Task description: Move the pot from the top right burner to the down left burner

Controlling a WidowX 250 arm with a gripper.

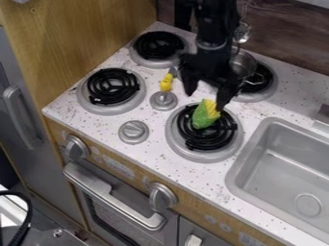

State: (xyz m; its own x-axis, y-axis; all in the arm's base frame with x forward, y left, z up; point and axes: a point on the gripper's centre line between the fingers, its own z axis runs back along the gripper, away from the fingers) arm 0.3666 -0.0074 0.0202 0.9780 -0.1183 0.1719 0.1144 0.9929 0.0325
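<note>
open room above the left burner (113,86), yellow toy (166,82) and knob (164,100) beside it, green-and-yellow toy (206,115) atop the near-right burner (204,156)

Speckled white toy-stove bench (193,174), four burners, grey sink.

Black coils sit in grey rings: the top left burner (158,46), down left burner (112,87), top right burner (272,86) and down right burner (204,156). The metal pot (244,64) is at the top right one, partly hidden; a green-and-yellow toy (204,115) lies on the down right coil. Two round knobs (133,131) and a small yellow object (166,82) stand between burners; the sink (238,162) is set in at right.
</note>
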